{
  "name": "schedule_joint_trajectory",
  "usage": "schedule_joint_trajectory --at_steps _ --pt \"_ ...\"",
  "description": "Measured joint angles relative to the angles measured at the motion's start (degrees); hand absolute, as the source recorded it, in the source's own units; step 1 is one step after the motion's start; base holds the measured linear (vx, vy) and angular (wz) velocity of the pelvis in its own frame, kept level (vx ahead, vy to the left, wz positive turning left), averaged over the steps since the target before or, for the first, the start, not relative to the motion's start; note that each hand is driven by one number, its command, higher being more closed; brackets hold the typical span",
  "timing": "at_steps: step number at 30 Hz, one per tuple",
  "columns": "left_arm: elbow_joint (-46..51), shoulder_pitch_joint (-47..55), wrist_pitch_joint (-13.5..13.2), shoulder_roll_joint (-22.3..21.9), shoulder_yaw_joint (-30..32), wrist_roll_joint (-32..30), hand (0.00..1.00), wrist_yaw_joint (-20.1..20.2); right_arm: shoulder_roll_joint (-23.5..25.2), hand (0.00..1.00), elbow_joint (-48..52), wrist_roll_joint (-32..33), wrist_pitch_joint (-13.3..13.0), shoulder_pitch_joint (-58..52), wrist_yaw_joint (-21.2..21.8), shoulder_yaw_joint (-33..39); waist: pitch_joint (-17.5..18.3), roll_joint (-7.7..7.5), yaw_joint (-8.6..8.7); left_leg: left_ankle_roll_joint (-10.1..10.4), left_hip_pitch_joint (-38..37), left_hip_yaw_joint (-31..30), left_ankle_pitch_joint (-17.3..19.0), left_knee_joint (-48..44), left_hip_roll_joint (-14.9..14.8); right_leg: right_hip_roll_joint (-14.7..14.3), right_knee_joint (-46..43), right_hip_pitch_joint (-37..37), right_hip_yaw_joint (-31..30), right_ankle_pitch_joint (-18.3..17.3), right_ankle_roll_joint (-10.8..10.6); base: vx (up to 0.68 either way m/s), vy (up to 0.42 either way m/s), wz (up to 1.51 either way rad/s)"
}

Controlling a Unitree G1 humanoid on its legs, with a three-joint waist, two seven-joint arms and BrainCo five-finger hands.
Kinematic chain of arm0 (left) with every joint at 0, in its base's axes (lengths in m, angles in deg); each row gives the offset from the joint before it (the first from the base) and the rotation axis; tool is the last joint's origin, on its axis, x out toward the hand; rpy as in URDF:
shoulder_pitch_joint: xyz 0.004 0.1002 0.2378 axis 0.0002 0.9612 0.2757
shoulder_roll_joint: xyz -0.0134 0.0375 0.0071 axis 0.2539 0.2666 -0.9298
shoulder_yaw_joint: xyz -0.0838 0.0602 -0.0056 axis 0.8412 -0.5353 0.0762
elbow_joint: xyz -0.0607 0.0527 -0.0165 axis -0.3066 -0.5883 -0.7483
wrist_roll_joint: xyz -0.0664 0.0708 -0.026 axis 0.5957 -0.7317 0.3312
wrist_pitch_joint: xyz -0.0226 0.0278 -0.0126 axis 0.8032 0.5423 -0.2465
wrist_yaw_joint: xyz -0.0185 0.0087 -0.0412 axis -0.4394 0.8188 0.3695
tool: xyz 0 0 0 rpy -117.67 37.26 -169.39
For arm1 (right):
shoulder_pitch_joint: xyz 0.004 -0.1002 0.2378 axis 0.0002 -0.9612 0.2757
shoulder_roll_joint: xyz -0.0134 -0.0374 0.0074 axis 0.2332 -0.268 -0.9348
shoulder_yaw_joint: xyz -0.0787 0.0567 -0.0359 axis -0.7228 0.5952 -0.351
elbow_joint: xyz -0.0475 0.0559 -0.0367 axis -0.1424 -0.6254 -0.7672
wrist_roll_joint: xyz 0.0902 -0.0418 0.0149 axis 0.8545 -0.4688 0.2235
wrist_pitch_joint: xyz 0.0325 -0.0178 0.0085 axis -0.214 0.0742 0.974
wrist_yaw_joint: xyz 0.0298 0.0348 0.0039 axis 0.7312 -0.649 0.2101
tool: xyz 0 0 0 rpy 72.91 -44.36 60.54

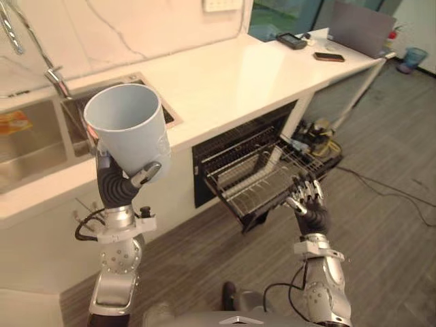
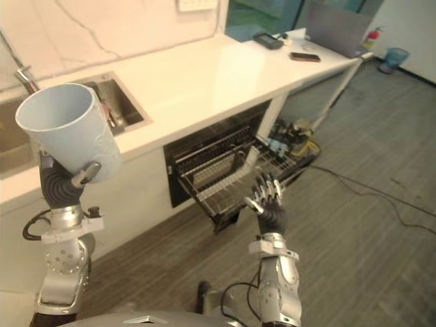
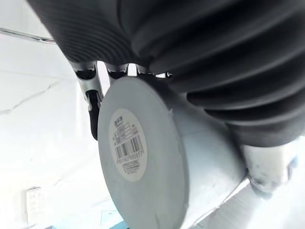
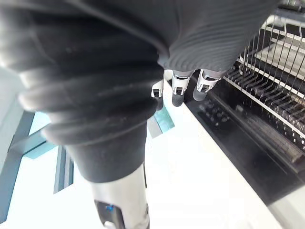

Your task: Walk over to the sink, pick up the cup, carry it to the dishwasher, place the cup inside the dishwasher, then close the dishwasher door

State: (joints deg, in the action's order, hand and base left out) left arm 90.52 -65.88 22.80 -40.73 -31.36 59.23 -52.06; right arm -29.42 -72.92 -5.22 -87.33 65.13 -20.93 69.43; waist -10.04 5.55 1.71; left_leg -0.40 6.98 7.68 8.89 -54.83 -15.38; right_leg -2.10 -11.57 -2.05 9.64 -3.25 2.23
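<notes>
Well, the left hand [image 1: 116,182] has fingers and thumb curled round the pale blue cup [image 1: 133,129], held high and tipped, off to the left of the open dishwasher [image 1: 228,146]. The right hand [image 1: 308,202] is raised with fingers loosely spread, just in front of the dishwasher's pulled-out wire rack [image 1: 269,178]

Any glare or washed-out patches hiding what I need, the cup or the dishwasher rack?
Left eye view: the white countertop is bright, but the pale blue plastic cup in the left hand and the pulled-out silver wire dishwasher rack read clearly; the opening behind it is shadowed. Left wrist view: background behind the cup washes out white. Right wrist view: blown-out white patch beside the rack.
</notes>
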Motion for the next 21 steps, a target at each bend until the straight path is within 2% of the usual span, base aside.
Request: schedule_joint_trajectory --at_steps 1,2,3,4,5,6,8,9,10,11,13,16,19,21 --pt "0.11 0.77 -0.04 -0.04 0.05 0.52 1.00 0.39 -0.29 0.00 -0.11 -0.03 0.00 0.00 0.75 0.04 0.14 0.86 -0.60 1.08 0.50 -0.83 2.05 -0.03 0.88 -0.17 0.58 1.04 -0.61 -0.15 0.25 0.20 0.039 -0.60" --pt "0.25 1.60 -0.12 -0.18 -0.03 0.85 1.00 1.49 -0.47 0.00 -0.19 -0.02 -0.09 0.00 1.52 0.14 0.16 1.41 -0.90 1.96 1.08 -1.51 6.02 5.08 4.01 0.55 1.57 2.43 -1.49 -0.19 0.29 0.19 0.053 -0.41" --pt "0.29 1.82 -0.13 -0.40 -0.60 0.79 1.00 2.44 -0.47 0.00 -0.15 -0.03 -0.25 0.00 1.53 0.07 0.17 1.00 -0.73 2.47 1.03 -1.69 7.99 15.47 7.67 1.90 2.77 3.54 -1.76 -0.19 0.28 0.23 0.053 -0.28" --pt "0.34 1.88 -0.12 -0.71 -1.22 0.79 1.00 2.95 -0.53 0.00 -0.08 -0.12 -0.44 -0.03 1.47 -0.32 0.18 0.72 -0.60 3.20 0.94 -2.59 7.11 26.22 10.46 2.81 3.28 4.24 -1.88 -0.26 0.17 0.18 0.039 -0.08" --pt "0.33 1.93 -0.12 -0.84 -1.41 0.78 1.00 3.32 -0.56 0.00 -0.08 -0.18 -0.43 -0.05 1.35 -0.41 0.14 0.67 -0.52 3.63 1.06 -3.35 5.77 30.32 11.34 2.98 3.26 4.53 -1.95 -0.52 -0.12 0.19 0.054 -0.05" --pt "0.24 2.21 -0.03 -0.90 -1.74 0.78 1.00 3.56 -0.56 0.00 -0.10 -0.17 -0.43 -0.17 0.81 -1.01 0.04 0.58 -0.55 4.07 1.06 -4.39 2.52 36.03 12.06 3.18 2.91 5.44 -2.16 -1.47 -0.53 0.20 0.077 -0.09" --pt "0.14 2.35 0.00 -0.89 -1.77 0.81 1.00 3.61 -0.63 0.00 -0.11 -0.08 -0.56 -0.12 0.64 -2.26 -0.06 0.26 -0.68 4.31 0.01 -4.62 -1.21 40.02 12.13 3.62 1.56 6.34 -2.54 -3.06 -1.57 0.20 0.099 -0.14" --pt "0.18 2.29 -0.04 -0.88 -1.77 0.82 1.00 3.72 -0.78 0.00 -0.10 0.02 -1.01 -0.06 0.17 -3.11 -0.01 0.17 -0.80 4.02 -0.37 -4.60 -3.49 41.58 12.15 4.01 0.20 6.46 -2.97 -4.40 -2.15 0.22 0.145 -0.20" --pt "0.14 2.14 -0.03 -0.85 -1.73 0.84 1.00 4.39 -1.78 0.00 -0.11 0.13 -1.34 0.14 -0.52 -4.40 0.15 0.41 -0.91 3.47 -1.48 -4.28 -9.01 43.08 12.28 4.33 -1.56 6.47 -3.86 -6.12 -3.89 0.24 0.168 -0.25" --pt "0.13 2.05 -0.02 -0.77 -1.68 0.86 1.00 4.79 -1.84 0.00 -0.17 0.17 -1.34 0.24 -0.68 -4.87 0.17 0.29 -1.20 1.78 -1.89 -4.14 -10.59 43.56 12.70 4.62 -1.87 6.48 -4.32 -6.60 -4.35 0.23 0.203 -0.32" --pt "0.14 1.51 0.52 0.04 -0.73 0.96 1.00 6.27 -1.46 0.00 -0.41 1.21 -1.16 0.66 -1.36 -6.57 1.90 -1.91 -1.48 0.16 -3.29 -2.10 -10.95 47.11 15.35 7.68 -1.03 6.03 -4.85 -7.04 -6.29 0.28 0.239 -0.21" --pt "0.15 1.39 1.84 0.92 0.80 1.63 1.00 7.46 0.05 0.00 -0.68 1.16 -0.26 2.61 -1.12 -6.47 2.72 -4.26 -2.66 -1.57 -5.48 0.77 -11.38 50.24 17.03 10.30 1.37 6.64 -3.08 -5.98 -7.90 0.20 0.129 -0.33" --pt "0.33 1.14 2.41 0.91 1.67 2.31 1.00 8.16 0.76 0.00 -0.77 1.17 0.52 4.51 -0.94 -6.96 3.13 -4.85 -3.13 -2.10 -5.73 2.02 -9.94 50.21 17.50 11.29 2.64 6.82 -0.85 -5.06 -8.15 0.13 0.065 -0.34" --pt "0.33 0.98 3.15 0.56 1.42 2.63 1.00 8.54 0.66 0.00 -0.80 1.17 1.57 4.72 0.08 -8.35 3.25 -4.76 -2.91 -2.34 -6.09 2.28 -9.22 50.17 17.86 11.84 -0.29 5.61 -0.30 -5.06 -8.18 0.08 0.044 -0.15"
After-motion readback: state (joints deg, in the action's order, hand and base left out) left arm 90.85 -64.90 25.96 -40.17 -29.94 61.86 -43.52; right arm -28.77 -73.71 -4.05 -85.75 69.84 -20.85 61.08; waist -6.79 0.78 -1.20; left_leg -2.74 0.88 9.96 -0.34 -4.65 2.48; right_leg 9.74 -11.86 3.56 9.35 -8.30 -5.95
